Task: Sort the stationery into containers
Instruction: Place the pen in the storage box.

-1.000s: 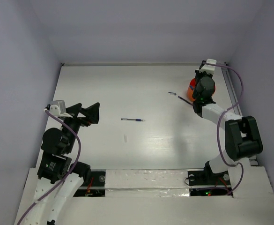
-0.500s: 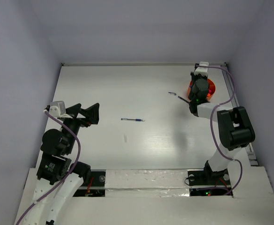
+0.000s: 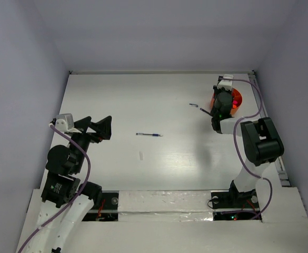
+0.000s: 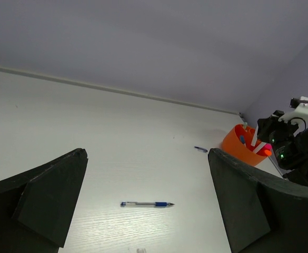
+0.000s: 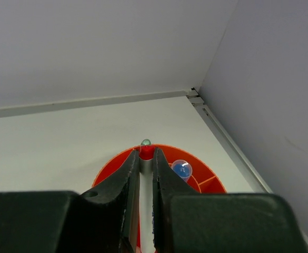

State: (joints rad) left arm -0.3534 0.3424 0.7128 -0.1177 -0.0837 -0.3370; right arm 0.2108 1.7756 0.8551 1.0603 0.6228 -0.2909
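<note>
right gripper [image 5: 146, 158] hangs over the orange cup [image 5: 201, 176] at the far right corner, jaws closed on a thin pale pen [image 5: 146, 190] with a red band near its tip. blue-capped bottle [image 5: 181, 168] sits inside the cup, just right of the jaws. left gripper [image 3: 97, 124] near left, jaws wide open, empty. blue pen [image 3: 148, 135] lies mid-surface [image 3: 143, 95], well apart from the cup. small dark piece [image 3: 194, 105] lies near the cup's left.

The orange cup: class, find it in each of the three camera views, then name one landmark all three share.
Top external: far right, orange cup partly under the right arm.
Left wrist: the cup sits right of centre, beside that arm.
Right wrist: bottom centre, behind the right pincer shut on a pale pen.
Shared landmark: the table's far right corner.
</note>
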